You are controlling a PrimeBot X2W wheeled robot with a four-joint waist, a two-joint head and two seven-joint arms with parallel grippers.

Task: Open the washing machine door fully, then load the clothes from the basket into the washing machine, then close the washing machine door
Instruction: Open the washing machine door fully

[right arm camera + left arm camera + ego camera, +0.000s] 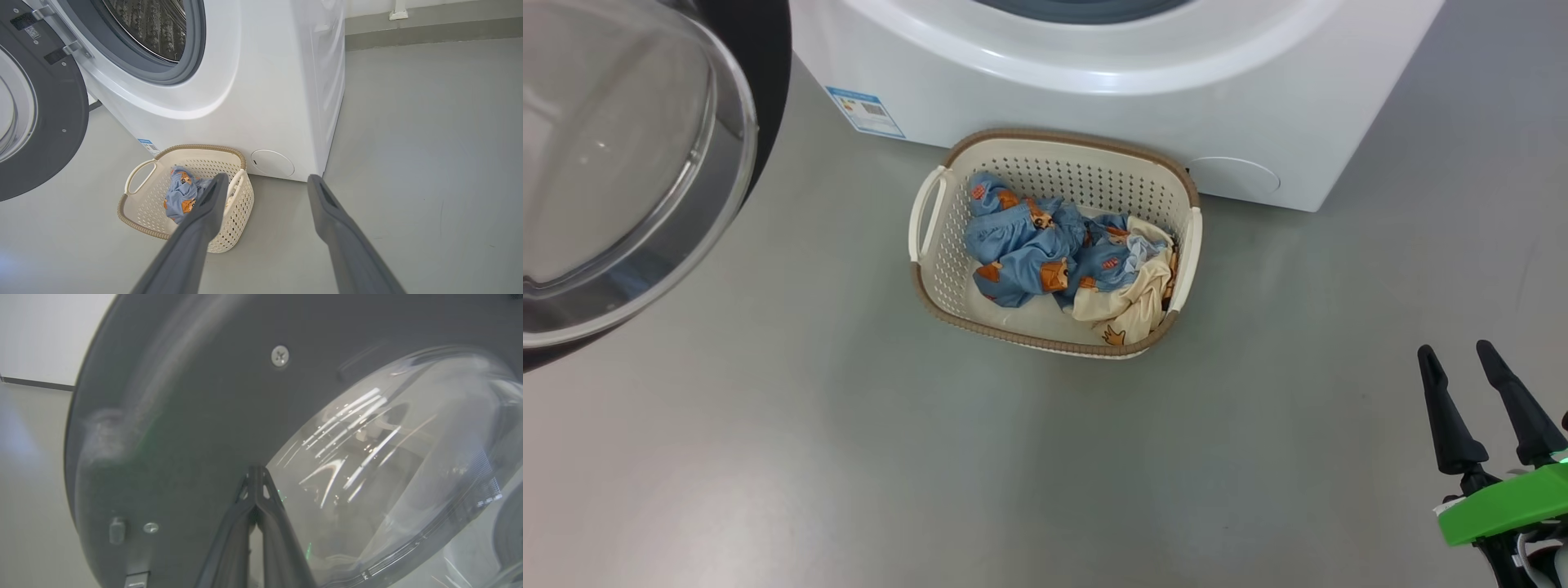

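Left pincer (256, 473) was shut, fingers together with nothing between them, tips right up at the inner face of the washing machine door (184, 416), beside the edge of its glass dome. I couldn't tell from the left wrist cam whether they touched. One screw (280, 356) sat beyond the tips.

Right pincer (1455, 353) stood spread wide and empty over bare floor (768, 449), well apart from the basket (1062, 136).

Right wrist cam gave me what the head cam cut off: steel drum (151, 24) and rubber ring (196, 49), mouth uncovered, door (61, 122) swung open far left of the fingers. Basket (196, 147) sat ahead-left of that pincer (266, 179), just in front of the washing machine (265, 102).

Head cam showed the whole load: clothes (1045, 253) all in the basket, blue bundle on the far side from the right pincer, cream cloth on the near side. Right wrist cam caught the blue bundle (179, 196).
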